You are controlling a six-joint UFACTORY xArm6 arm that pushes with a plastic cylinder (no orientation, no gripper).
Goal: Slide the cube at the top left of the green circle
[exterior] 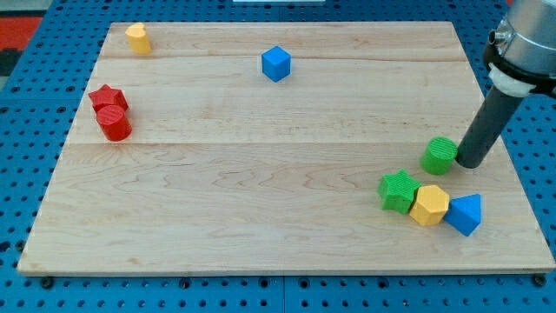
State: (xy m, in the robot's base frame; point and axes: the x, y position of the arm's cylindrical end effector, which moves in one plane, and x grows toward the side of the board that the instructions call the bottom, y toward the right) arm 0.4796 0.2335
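Blue blocks (275, 63) number two, green two — my tip (470, 163) beside green cylinder (440, 156).

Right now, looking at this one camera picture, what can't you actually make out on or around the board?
- My tip: whether it touches the green cylinder beside it; the gap is too small to judge.
- The arm above the rod: cut off by the view's top right corner.
- Red star: its near side is hidden by the red cylinder.
- Blue cube: far faces unseen.

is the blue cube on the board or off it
On the board: the blue cube sits flat on the wooden board near the view's top, alone, far from the green cylinder and my tip.
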